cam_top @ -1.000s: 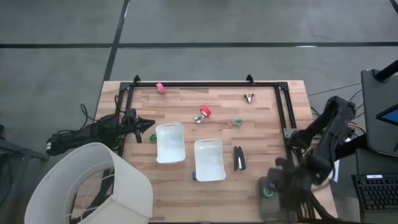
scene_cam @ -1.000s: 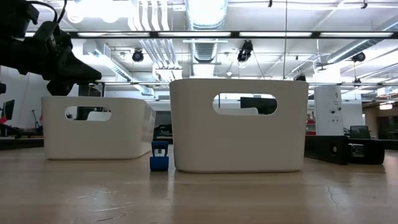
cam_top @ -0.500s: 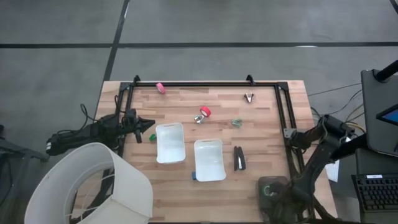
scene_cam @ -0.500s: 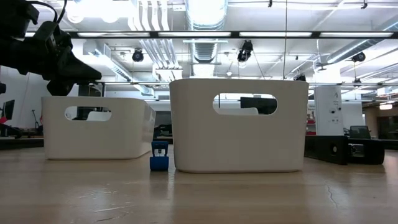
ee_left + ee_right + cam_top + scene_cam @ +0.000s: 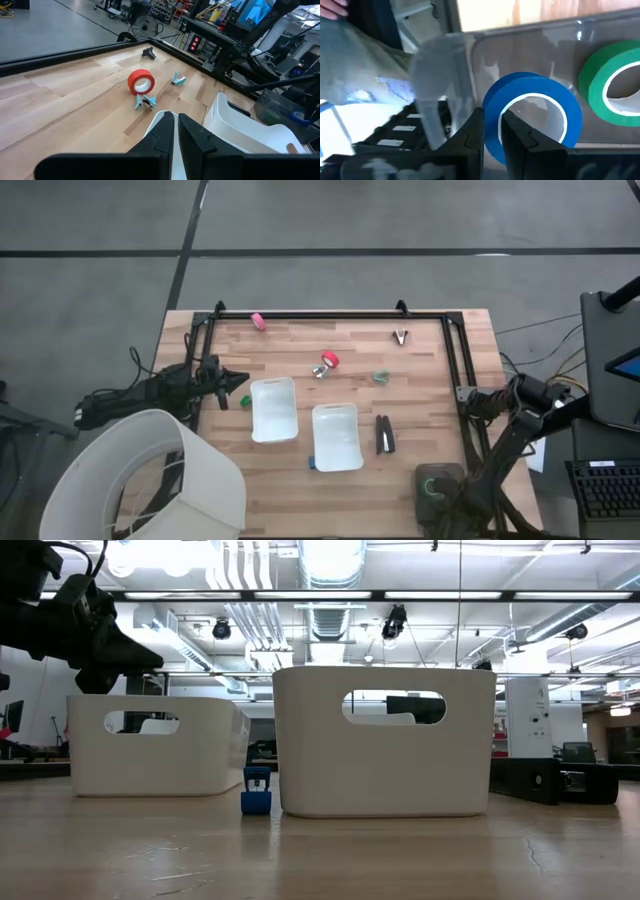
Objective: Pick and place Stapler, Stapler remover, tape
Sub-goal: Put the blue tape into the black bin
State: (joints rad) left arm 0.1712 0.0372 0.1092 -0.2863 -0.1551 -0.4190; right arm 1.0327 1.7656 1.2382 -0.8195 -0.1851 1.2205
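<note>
The black stapler (image 5: 384, 434) lies flat on the table, just right of the right white tray (image 5: 336, 436). A red tape roll (image 5: 140, 81) stands on edge mid-table. Blue (image 5: 530, 115) and green (image 5: 615, 85) tape rolls lie in a clear container (image 5: 432, 483) at the table's near right corner. A small blue stapler remover (image 5: 256, 792) stands by the right tray's near left corner. My right gripper (image 5: 491, 131) is shut, pointing steeply down over the blue roll. My left gripper (image 5: 238, 377) waits shut at the table's left edge, beside the left white tray (image 5: 273, 408). My right gripper's shut fingertips (image 5: 472, 132) stand over the blue roll's wall (image 5: 492, 107), coming steeply from above. Whether they touch the roll I cannot tell.
A black frame (image 5: 330, 314) runs along the far edge and both sides of the table. A pink piece (image 5: 257, 321), a black clip (image 5: 401, 337) and a green clip (image 5: 381, 377) lie on the far half. A large white shade (image 5: 150, 480) overhangs the near left corner.
My right arm has folded down toward the clear container at the near right corner, its gripper tipping from slanting to steeply downward and staying shut. Nothing on the table has moved.
</note>
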